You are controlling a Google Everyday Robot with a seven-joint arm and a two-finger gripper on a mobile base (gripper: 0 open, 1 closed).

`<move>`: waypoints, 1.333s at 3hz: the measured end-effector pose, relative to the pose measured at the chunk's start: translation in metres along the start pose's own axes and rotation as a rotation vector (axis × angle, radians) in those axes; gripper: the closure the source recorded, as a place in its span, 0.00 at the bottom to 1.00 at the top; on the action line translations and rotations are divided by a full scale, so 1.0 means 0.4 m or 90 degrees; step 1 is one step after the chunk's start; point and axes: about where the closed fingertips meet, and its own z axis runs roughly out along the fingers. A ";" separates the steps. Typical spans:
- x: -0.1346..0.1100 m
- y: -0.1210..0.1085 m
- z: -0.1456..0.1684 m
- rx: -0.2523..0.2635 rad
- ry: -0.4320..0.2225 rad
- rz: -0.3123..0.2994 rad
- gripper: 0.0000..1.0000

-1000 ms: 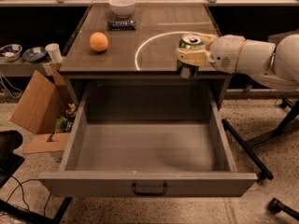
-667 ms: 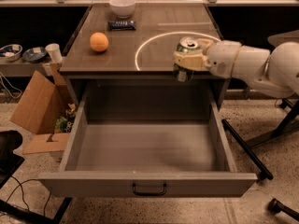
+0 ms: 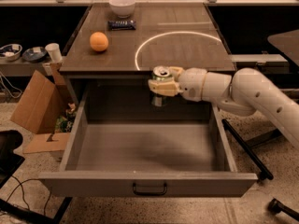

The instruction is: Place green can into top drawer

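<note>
One small green aluminium drink can [image 3: 162, 73], silver top up, long axis vertical, pinched between the fingers of the robot's cream two-finger hand [image 3: 161, 84]. Position: in the air just past the front edge of the dark worktop [image 3: 187, 50], above the rear of the wide grey metal top drawer [image 3: 140, 148], which stands open. Drawer floor lies directly below the can. Judged next move: further left and down into the drawer, then release.
</note>
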 end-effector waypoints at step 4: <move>0.394 0.103 0.268 -0.046 0.028 0.025 1.00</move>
